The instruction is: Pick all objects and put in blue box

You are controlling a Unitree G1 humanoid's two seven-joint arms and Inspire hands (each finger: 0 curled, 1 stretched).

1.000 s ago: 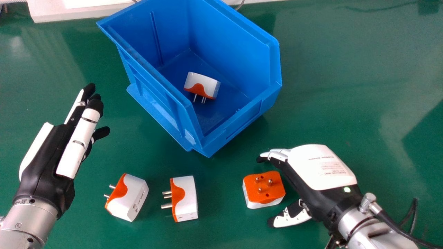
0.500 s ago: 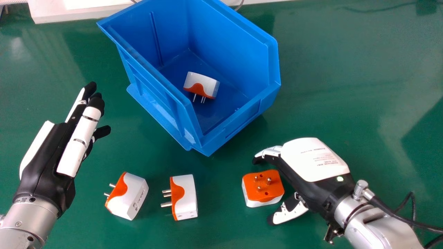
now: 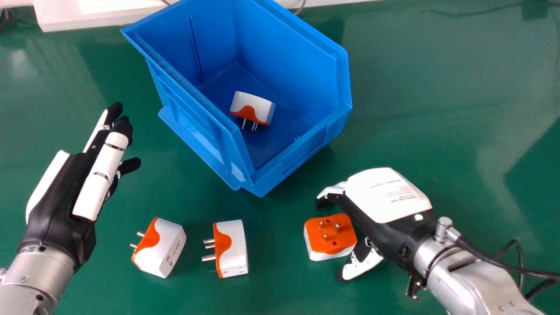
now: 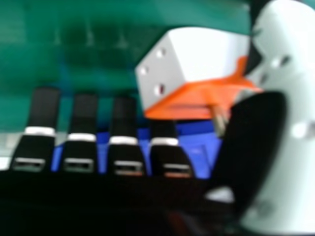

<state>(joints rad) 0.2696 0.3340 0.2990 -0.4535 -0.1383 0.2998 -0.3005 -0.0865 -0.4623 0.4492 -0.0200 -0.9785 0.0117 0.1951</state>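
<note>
1. Black-and-white left hand (image 3: 54, 201), left side: fingers straight, holding nothing.
2. Lower left, printed plug adapter (image 3: 166, 248).
3. Bottom centre, second adapter (image 3: 235, 249).
4. Upper centre, blue box (image 3: 286, 50), one adapter (image 3: 258, 106) inside.
5. Lower right, pins-up adapter (image 3: 330, 238) beside extended-fingered, empty right hand (image 3: 385, 197), its back printed.
</note>
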